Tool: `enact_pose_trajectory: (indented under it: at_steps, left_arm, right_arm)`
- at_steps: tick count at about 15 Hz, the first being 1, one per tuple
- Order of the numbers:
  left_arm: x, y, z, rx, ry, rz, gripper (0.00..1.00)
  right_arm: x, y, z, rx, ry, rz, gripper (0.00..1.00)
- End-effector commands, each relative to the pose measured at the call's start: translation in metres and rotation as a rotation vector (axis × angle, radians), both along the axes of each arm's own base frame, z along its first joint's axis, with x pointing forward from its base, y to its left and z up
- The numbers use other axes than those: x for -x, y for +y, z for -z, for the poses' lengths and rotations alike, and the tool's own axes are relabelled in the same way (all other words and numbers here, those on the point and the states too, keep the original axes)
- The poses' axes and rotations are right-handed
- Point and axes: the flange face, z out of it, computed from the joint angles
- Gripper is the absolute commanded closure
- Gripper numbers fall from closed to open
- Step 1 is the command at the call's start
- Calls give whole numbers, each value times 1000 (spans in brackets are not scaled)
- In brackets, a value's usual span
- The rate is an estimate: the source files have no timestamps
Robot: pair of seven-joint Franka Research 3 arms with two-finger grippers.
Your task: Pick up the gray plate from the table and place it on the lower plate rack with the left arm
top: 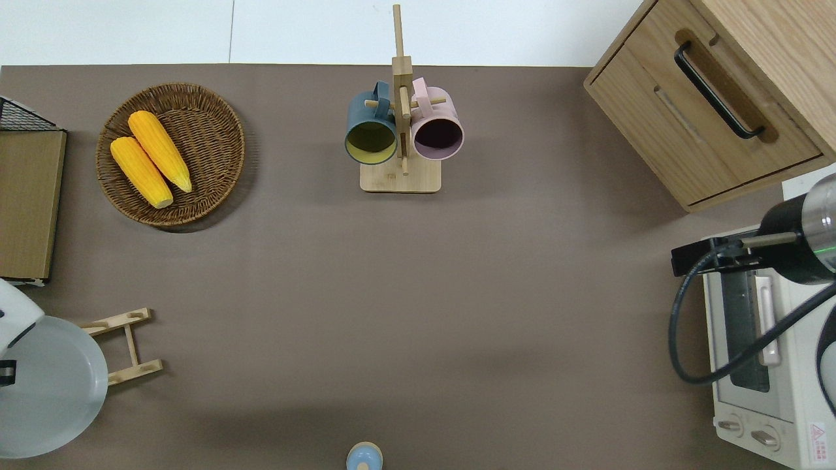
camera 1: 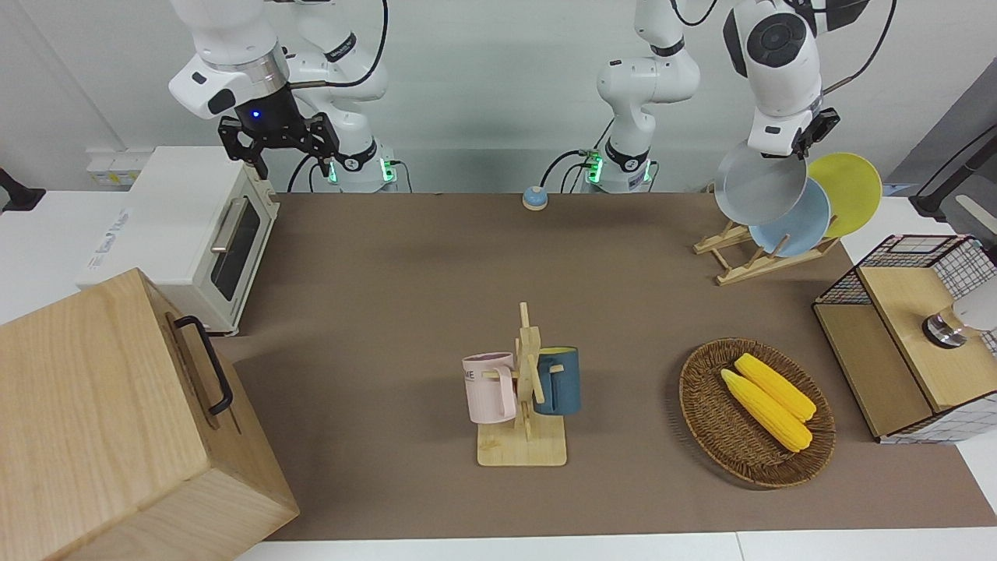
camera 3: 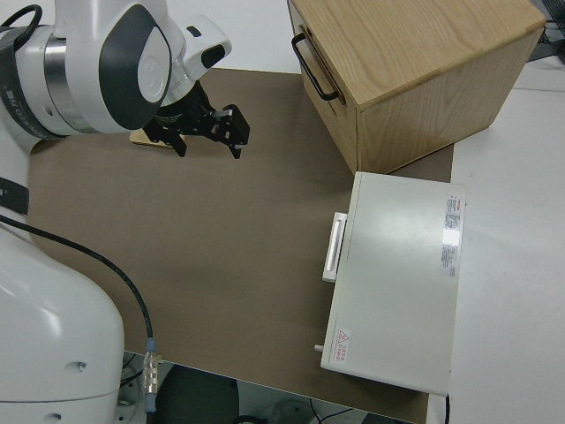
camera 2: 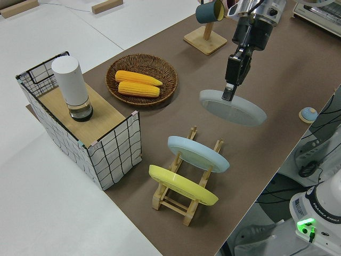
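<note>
My left gripper (camera 1: pixel 790 152) is shut on the rim of the gray plate (camera 1: pixel 759 185), which hangs tilted in the air. Seen from overhead, the gray plate (top: pixel 49 385) covers most of the lower plate rack (top: pixel 127 346), and the left gripper (top: pixel 5 372) sits at the view's edge. The side view shows the left gripper (camera 2: pixel 228 95) pinching the gray plate (camera 2: pixel 234 109) above the table beside the rack (camera 2: pixel 184 205). A light blue plate (camera 2: pixel 197 153) and a yellow plate (camera 2: pixel 181 185) lean in the rack's slots. My right gripper (camera 1: pixel 280 152) is parked and open.
A wooden mug stand (camera 1: pixel 523 405) with a pink and a blue mug is mid-table. A wicker basket (camera 1: pixel 701 405) holds two corn cobs. A wire-sided shelf (camera 1: pixel 896 343), a toaster oven (camera 1: pixel 195 234), a wooden cabinet (camera 1: pixel 117 421) and a small blue bell (camera 1: pixel 534 198) also stand here.
</note>
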Motion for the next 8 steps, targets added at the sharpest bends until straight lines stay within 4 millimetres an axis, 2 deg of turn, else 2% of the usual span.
enact_pose_trajectory:
  at_steps: [1,5,8]
  left_arm:
    - [6,-8,21,-115,-18,-18,1000]
    - [7,-23,41,-204,-46,-36,1000]
    - [3,-30,64,-248,-48,-50,1000]
  right_arm:
    - [2,0,-3,-5,7,2,11]
    - [3,0,-3,-5,7,0,11]
    - [3,0,-3,-5,7,0,11]
